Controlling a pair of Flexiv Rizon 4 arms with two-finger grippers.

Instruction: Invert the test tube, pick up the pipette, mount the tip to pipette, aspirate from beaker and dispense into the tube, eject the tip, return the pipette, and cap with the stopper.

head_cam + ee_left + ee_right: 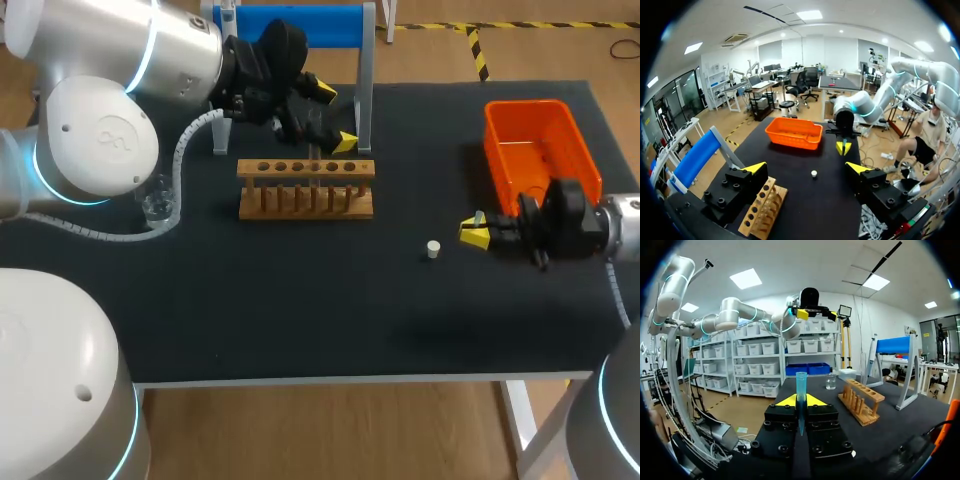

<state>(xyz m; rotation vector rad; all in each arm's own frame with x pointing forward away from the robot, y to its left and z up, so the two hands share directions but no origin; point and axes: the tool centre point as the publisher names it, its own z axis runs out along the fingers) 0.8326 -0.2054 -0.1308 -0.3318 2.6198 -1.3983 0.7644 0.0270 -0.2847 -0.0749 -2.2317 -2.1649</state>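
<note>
Right gripper (476,232) is pinching the blue pipette tip (801,382) upright between narrowed fingers. It is sitting at centre-right of the head frame, beside the orange bin (525,105). Judging the step as tip mounting, it is worth carrying the tip vertical and lining it up with the pipette. Left gripper (336,116) is hanging wide open and empty at upper centre, angled down over the rack.

Translucent blue plastic pipette tip, wooden rack (306,187), matt black tabletop (300,300)

One rack (305,187), bin (527,105), stopper (433,249), beaker (830,381), tip (801,387)
</note>
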